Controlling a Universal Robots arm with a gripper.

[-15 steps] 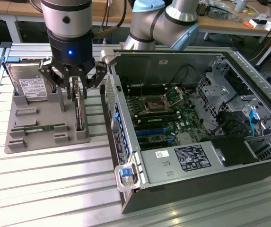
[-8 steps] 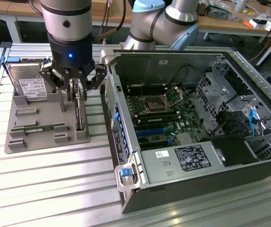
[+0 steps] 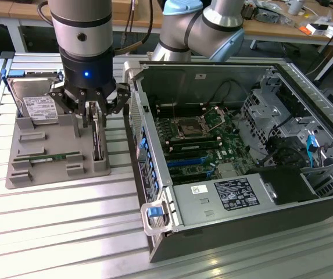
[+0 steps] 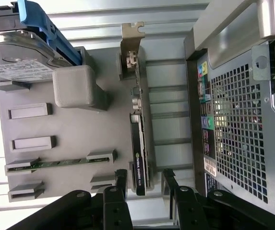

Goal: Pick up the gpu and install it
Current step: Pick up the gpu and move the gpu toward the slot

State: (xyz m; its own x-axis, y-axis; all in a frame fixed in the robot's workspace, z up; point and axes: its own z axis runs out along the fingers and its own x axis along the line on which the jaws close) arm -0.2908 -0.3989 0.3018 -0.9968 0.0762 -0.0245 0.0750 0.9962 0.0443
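Note:
The gpu (image 3: 98, 141) stands on edge in a slot of the grey holder tray (image 3: 35, 177), its silvery bracket at the far end. In the wrist view the gpu (image 4: 139, 143) is a thin dark card running along the tray (image 4: 79, 134), with its bracket at the end away from me. My gripper (image 3: 93, 113) hangs straight above the card with its jaws open. In the wrist view my gripper (image 4: 144, 176) has one finger on each side of the card's near end, and a gap shows on both sides.
A silver hard drive (image 3: 38, 104) with a white label and a green memory stick (image 3: 47, 157) sit in the same tray. The open computer case (image 3: 154, 192) lies at the exterior view's right, with the motherboard (image 3: 204, 136) exposed. Its perforated rear wall (image 4: 243, 120) stands close beside the tray.

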